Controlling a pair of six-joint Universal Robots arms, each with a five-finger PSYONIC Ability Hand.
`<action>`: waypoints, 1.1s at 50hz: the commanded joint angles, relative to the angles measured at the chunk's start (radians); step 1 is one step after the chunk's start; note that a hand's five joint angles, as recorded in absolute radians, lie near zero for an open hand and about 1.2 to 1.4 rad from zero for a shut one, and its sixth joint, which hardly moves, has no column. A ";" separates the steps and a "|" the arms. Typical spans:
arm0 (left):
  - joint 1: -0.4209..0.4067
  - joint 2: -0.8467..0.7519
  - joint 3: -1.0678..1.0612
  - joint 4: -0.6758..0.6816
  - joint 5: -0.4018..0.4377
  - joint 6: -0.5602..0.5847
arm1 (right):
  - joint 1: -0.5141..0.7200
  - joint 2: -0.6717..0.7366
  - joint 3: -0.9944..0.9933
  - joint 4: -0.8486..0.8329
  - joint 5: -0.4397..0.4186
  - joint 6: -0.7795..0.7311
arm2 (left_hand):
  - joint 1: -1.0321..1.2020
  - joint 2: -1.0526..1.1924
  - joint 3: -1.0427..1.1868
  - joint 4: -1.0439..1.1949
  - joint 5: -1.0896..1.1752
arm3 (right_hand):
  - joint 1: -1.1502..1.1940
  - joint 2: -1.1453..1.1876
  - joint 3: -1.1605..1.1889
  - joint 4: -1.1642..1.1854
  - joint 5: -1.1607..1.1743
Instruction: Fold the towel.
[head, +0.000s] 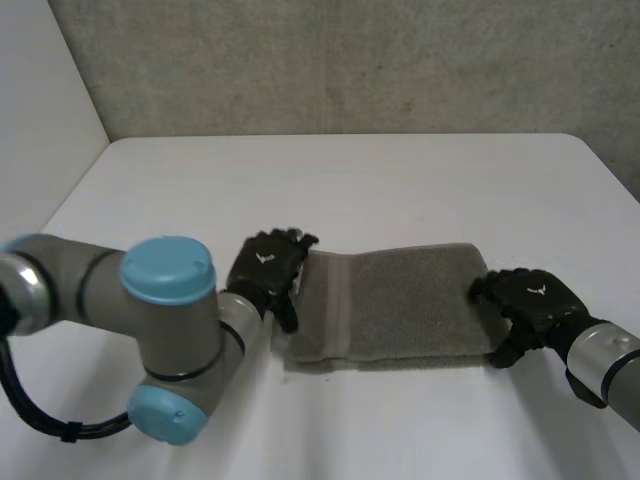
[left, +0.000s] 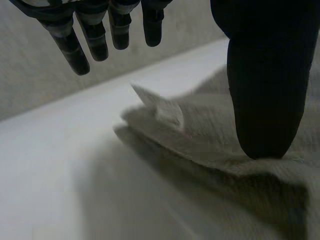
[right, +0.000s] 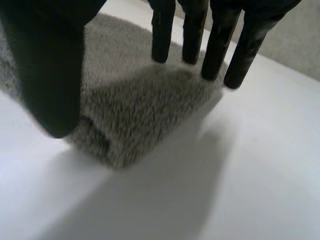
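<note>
- The towel (head: 400, 305) is lying flat on the counter (head: 350, 180) as a long grey band. It is showing doubled layers along its near edge, so at least 1 fold is judged to be in place.
- The left robot hand (head: 265, 268) is sitting at the towel's left end. Its fingers (left: 75, 47) are hanging straight and spread above the counter just beyond that end, and its thumb (left: 265, 90) is touching the top layer near the edge. The robot hand is open and is gripping nothing.
- A pale flap (left: 162, 107), either a label or a turned-up corner, is standing up at the towel's left end, beside the thumb.
- The right robot hand (head: 530, 300) is sitting at the towel's right end. In the right wrist view its fingers are pointing straight down over the end and its thumb is standing apart at the near corner. The robot hand is open, with the corner lying between thumb and fingers.
- Judgement: the 2 robot hands are bracketing opposite short ends so that 1 end can be pinched and carried over the other. Neither is pinching the cloth yet.
- Risk: the stacked layers may be separating if only the top layer gets pinched.
</note>
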 joint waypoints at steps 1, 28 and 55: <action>-0.040 -0.062 0.016 -0.026 -0.045 0.105 | -0.021 0.062 -0.026 -0.007 -0.003 -0.022 | -0.001 0.010 0.003 0.007 -0.029 | 0.903 0.858 0.876 0.866 0.863; 0.078 0.473 -0.177 -0.033 -0.250 0.112 | 0.644 0.142 -0.463 -0.019 0.187 -0.091 | -0.001 0.010 0.003 0.007 -0.029 | 1.080 1.036 1.054 1.043 1.040; -0.015 0.316 -0.037 -0.020 -0.134 -0.157 | 0.485 -0.025 -0.328 0.039 0.189 0.244 | -0.001 0.010 0.003 0.007 -0.029 | -0.141 -0.186 -0.168 -0.178 -0.181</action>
